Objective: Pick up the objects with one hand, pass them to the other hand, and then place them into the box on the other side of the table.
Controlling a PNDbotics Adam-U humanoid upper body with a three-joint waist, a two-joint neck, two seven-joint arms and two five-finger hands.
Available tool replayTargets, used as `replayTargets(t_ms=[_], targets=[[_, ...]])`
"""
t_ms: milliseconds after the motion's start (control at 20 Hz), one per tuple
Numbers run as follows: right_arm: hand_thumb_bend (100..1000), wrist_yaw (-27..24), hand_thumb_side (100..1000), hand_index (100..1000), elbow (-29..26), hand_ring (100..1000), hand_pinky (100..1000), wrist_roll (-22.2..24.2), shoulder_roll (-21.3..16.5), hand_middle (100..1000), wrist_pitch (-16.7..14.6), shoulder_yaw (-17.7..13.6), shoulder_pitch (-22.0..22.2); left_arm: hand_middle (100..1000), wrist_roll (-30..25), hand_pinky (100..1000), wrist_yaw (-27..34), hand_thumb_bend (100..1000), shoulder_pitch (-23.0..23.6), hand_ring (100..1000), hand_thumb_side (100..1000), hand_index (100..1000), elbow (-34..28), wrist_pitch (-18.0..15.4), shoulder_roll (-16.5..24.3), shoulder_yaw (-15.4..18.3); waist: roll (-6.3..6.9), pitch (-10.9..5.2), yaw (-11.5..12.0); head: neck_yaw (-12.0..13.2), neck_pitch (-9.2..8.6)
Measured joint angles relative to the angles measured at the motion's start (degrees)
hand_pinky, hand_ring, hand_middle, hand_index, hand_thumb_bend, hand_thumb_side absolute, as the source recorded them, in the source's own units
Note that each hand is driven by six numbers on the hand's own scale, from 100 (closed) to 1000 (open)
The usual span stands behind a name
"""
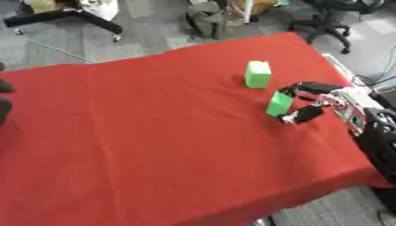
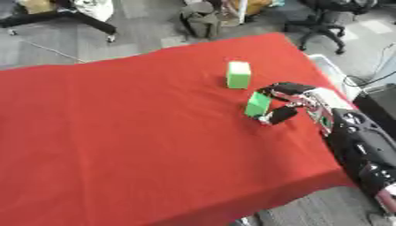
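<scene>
A: Nearest to the camera is the near edge of the table with the red cloth (image 1: 154, 145), which hangs down over the front. What is on the right side?

B: The right arm, black with silver parts, comes in from the right edge. The right hand (image 2: 287, 105) is over the right part of the table, and its fingers and thumb are curled around a small light green rectangular block (image 2: 257, 104). This block is tilted and it is between the upper fingers and the lower thumb.

A: Is there a second block?

B: Yes, another light green rectangular block (image 1: 257, 74) stands upright on the cloth, just beyond the held one, toward the far edge. The two blocks are near, but they do not touch.

A: And the left hand?

B: Only some dark shapes (image 1: 4, 99) show at the left edge of the left eye view. I cannot tell if it is the hand, and its fingers I cannot see.

A: Behind the table?

B: Grey floor, a black office chair (image 1: 334, 17) at the far right, and a black wheeled base (image 1: 66, 15) at the far left.
</scene>
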Motion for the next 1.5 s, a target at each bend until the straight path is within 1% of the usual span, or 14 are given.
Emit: replayTargets(t_ms=[150, 300, 350, 500, 650, 750, 800, 900, 1050, 1200, 1350, 1500], targets=[[176, 0.31, 495, 778, 0.33, 742, 830, -3.59, 0.28, 609, 0.07, -0.22, -0.01, 567, 0.02, 854, 0.02, 662, 0.04, 681, 640, 789, 0.0, 0.01, -0.22, -0.01, 0.01, 0.01, 0.07, -0.06, 0.0], [176, 0.31, 495, 778, 0.41, 742, 830, -8.15, 0.62, 609, 0.09, -0.32, 0.0, 567, 0.1, 854, 0.08, 662, 0.17, 681, 640, 789, 0.0, 0.09, -0.37, -0.12, 0.02, 0.02, 0.16, -0.18, 0.0], [100, 0.28, 387, 666, 0.49, 673, 801, -9.53, 0.63, 521, 0.07, -0.33, 0.0, 566, 0.13, 854, 0.08, 654, 0.21, 680, 644, 788, 0.0, 0.12, -0.37, -0.15, 0.01, 0.02, 0.17, -0.18, 0.0], [100, -1.07, 323, 601, -0.16, 630, 786, -15.41, 0.64, 476, -0.16, -0.38, 0.1, 565, 0.28, 854, 0.11, 652, 0.42, 679, 645, 787, 0.0, 0.25, -0.37, -0.27, 0.01, 0.02, 0.17, -0.16, 0.0], [100, -3.11, 286, 578, -3.62, 615, 778, -20.86, 0.68, 455, -1.09, -0.08, 0.83, 563, 0.51, 854, 0.22, 650, 0.54, 678, 647, 786, 0.0, 0.48, -0.37, -0.28, 0.01, 0.03, 0.12, 0.33, 0.0], [100, -4.37, 264, 574, -8.16, 615, 771, -23.55, 0.85, 451, -2.03, 0.67, 1.51, 561, 0.69, 849, 0.29, 649, 0.77, 675, 649, 784, 0.0, 0.7, -0.37, -0.3, 0.01, 0.06, -0.02, 1.59, 0.0], [100, -5.0, 251, 574, -11.22, 617, 766, -24.59, 1.08, 451, -2.62, 1.23, 1.85, 560, 0.78, 848, 0.37, 648, 0.88, 674, 650, 783, 0.0, 0.86, -0.37, -0.34, 0.01, 0.09, -0.07, 2.64, 0.0], [100, -6.12, 222, 573, -19.11, 618, 756, -26.27, 1.7, 452, -4.0, 2.88, 2.6, 556, 0.85, 845, 0.77, 647, 0.99, 671, 655, 775, 0.0, 1.42, -0.37, -0.68, 0.09, 0.13, -0.21, 6.04, 0.0], [100, -7.89, 196, 576, -32.96, 616, 744, -27.92, 3.94, 456, -6.09, 6.2, 3.09, 553, 0.62, 840, 1.97, 643, 1.0, 668, 664, 765, -0.01, 2.5, -0.38, -1.93, 0.36, 0.25, -0.3, 11.94, 0.01], [100, -9.7, 180, 576, -44.46, 609, 732, -28.4, 7.35, 459, -8.21, 9.94, 2.79, 550, -0.05, 840, 3.91, 644, 0.74, 666, 675, 758, -0.01, 3.59, -0.41, -3.85, 0.73, 0.32, -0.19, 15.96, 0.01], [121, -11.93, 168, 578, -51.99, 605, 719, -27.72, 10.7, 462, -11.01, 14.33, 0.58, 553, -1.27, 840, 6.15, 660, -0.24, 669, 692, 754, -0.01, 4.84, -0.53, -6.62, 1.21, 0.51, 0.21, 18.41, 0.01], [119, -14.17, 170, 578, -55.31, 602, 718, -25.88, 12.77, 462, -14.04, 18.55, -1.76, 559, -2.58, 842, 8.72, 674, -1.81, 673, 694, 753, -0.01, 5.87, -0.84, -9.36, 1.25, 0.63, 0.46, 19.26, 0.01]])
